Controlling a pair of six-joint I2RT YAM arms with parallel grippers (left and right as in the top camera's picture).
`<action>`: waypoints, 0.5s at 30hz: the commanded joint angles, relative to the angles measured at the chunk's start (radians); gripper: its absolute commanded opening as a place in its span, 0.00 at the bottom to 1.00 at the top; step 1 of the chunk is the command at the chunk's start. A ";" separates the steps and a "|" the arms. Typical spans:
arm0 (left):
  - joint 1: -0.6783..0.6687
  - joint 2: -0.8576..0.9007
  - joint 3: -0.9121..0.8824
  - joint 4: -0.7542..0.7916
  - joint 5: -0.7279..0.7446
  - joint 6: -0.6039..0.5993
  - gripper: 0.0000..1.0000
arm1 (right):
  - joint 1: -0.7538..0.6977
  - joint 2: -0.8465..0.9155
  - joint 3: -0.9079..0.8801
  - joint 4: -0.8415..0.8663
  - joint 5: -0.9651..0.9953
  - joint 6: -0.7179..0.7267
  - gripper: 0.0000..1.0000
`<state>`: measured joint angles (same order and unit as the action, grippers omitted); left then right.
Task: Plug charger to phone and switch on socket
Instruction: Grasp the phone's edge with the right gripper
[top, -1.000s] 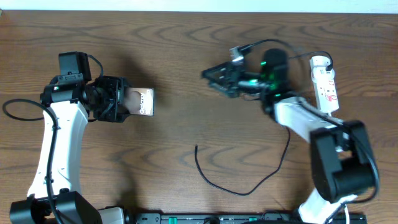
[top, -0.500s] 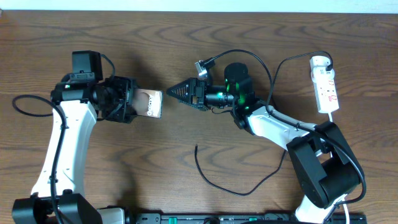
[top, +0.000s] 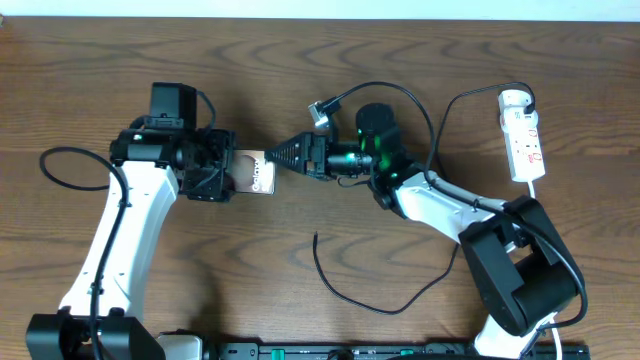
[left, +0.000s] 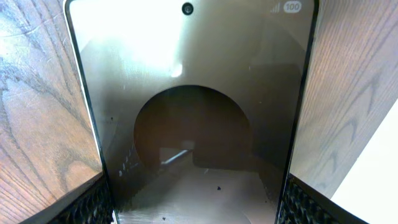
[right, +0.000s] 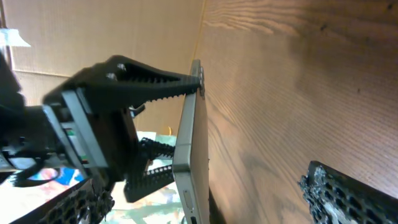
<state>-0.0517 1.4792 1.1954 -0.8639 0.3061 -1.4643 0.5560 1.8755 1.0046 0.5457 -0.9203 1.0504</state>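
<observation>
Both arms swung toward frame centre. Left tool (top: 232, 172) clamps the phone (top: 258, 173); right tool (top: 280, 156) gapes empty beside it. Charger (top: 390, 312) lies loose, lower centre of table (top: 150, 60). Socket (top: 524, 140) at upper right, unattended. Plugging and switching remain.

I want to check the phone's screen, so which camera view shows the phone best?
The left wrist view: the phone fills it face-on, with the glossy screen in plain sight. Overhead shows it small, held in the left gripper. The right wrist view shows only its thin edge.
</observation>
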 joint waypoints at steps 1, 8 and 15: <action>-0.014 -0.006 -0.001 0.001 -0.031 -0.042 0.07 | 0.023 0.008 0.009 -0.029 -0.004 -0.079 0.99; -0.036 0.004 -0.001 0.000 -0.031 -0.042 0.07 | 0.060 0.008 0.009 -0.079 0.002 -0.130 0.95; -0.075 0.005 -0.001 0.000 -0.031 -0.042 0.07 | 0.092 0.008 0.009 -0.079 0.006 -0.151 0.81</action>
<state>-0.1104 1.4792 1.1954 -0.8639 0.2821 -1.4940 0.6308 1.8755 1.0050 0.4671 -0.9176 0.9314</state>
